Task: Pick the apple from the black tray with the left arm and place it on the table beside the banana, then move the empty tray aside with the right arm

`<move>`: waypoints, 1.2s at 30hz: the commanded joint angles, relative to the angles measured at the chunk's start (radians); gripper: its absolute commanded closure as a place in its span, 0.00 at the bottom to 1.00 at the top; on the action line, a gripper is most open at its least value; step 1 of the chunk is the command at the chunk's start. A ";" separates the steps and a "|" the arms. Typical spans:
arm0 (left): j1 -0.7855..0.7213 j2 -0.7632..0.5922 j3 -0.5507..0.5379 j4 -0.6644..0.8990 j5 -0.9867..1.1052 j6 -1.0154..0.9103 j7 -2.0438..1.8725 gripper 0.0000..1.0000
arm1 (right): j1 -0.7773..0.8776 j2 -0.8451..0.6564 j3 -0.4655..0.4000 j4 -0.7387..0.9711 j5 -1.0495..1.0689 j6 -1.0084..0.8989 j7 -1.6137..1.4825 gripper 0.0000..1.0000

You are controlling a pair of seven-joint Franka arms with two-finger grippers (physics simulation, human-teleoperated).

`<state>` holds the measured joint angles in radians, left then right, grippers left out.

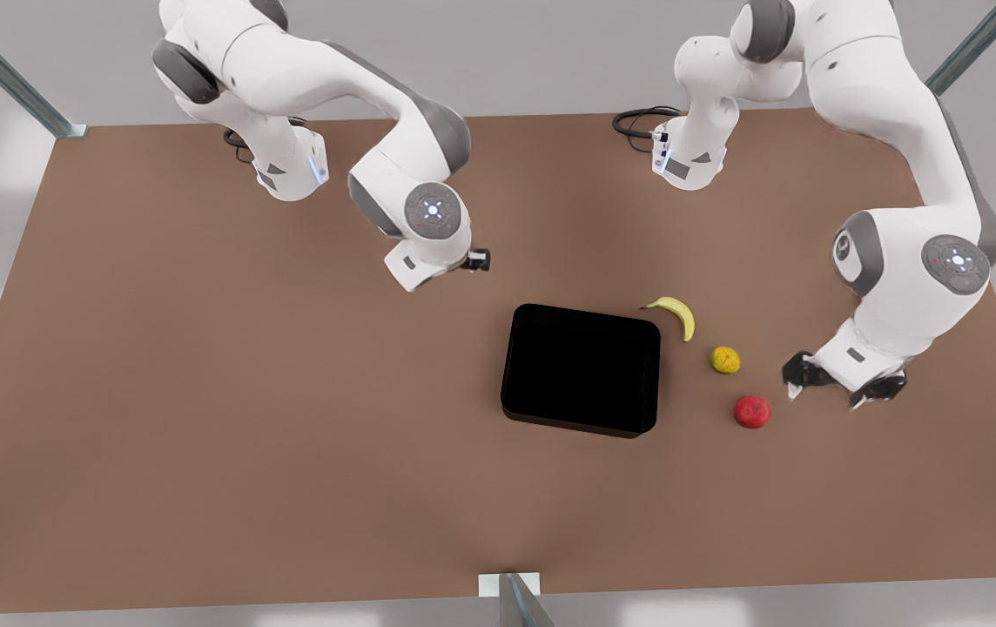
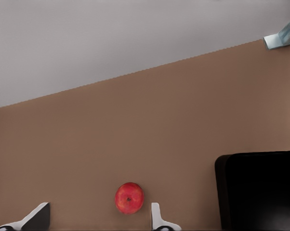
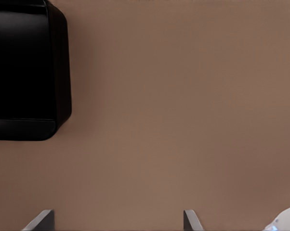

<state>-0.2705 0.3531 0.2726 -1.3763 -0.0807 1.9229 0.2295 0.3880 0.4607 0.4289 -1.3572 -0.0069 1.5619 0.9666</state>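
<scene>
While open, left jaws (image 1: 833, 389) flank no apple (image 1: 751, 412).

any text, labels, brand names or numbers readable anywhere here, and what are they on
None: nothing here can be read as text.
The black tray, apple, banana, yellow-orange fruit and table are unmarked.
The small dark patches on the arm bases are too small to read.
The left gripper and right gripper show no lettering.

no readable text, no labels, no brands, no numbers on anything
</scene>
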 commanded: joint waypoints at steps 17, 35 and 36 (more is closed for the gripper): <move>0.264 -0.077 -0.253 -0.026 0.081 -0.242 -0.219 0.00 | 0.072 0.203 0.050 0.073 -0.094 0.509 0.659 0.00; 0.134 -0.092 -0.233 -0.079 0.141 -0.255 -0.200 0.00 | 0.111 0.346 0.045 0.072 -0.449 0.584 0.538 0.00; 0.142 -0.092 -0.228 -0.078 0.091 -0.254 -0.314 0.00 | 0.109 0.354 0.045 0.072 -0.463 0.599 0.540 0.00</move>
<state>-0.1317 0.2619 0.0416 -1.4531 0.0470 1.6733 0.0569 0.4976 0.8131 0.4741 -1.2860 -0.4327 2.1260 1.4726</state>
